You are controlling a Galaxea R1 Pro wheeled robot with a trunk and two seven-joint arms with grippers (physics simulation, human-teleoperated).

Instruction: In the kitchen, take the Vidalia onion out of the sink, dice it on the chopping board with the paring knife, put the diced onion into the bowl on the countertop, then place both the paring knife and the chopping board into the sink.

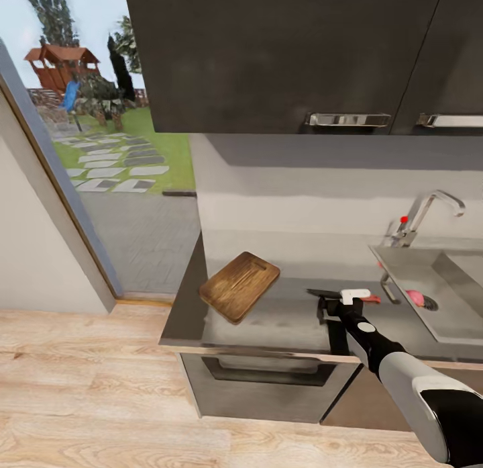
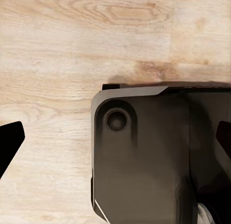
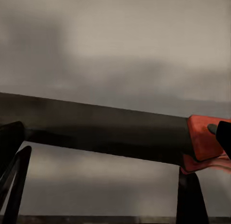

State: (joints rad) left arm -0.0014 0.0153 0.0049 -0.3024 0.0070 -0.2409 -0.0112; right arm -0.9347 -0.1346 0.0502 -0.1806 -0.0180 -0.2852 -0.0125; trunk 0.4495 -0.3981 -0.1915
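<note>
On the glossy grey surface (image 1: 282, 320) under dark wall cabinets (image 1: 282, 52), beside a garden window (image 1: 100, 119), the chopping board (image 1: 239, 285) lies left of the paring knife (image 1: 349, 295), over which the right hand (image 1: 330, 311) hangs with fingers spread, while the pinkish onion (image 1: 415, 297) sits in the sink (image 1: 463, 320); the left hand (image 2: 115, 147), spread open and holding nothing, faces the wood floor (image 2: 57, 50).

A dark brown wood-grained chopping board (image 1: 239, 286) lies on the glossy grey countertop (image 1: 282, 320). The paring knife (image 3: 120, 132) shows a dark blade and red-orange handle. A pinkish-red Vidalia onion (image 1: 415, 297) sits in the grey steel sink (image 1: 456, 280); pale planked floor (image 1: 80, 387) below.
</note>
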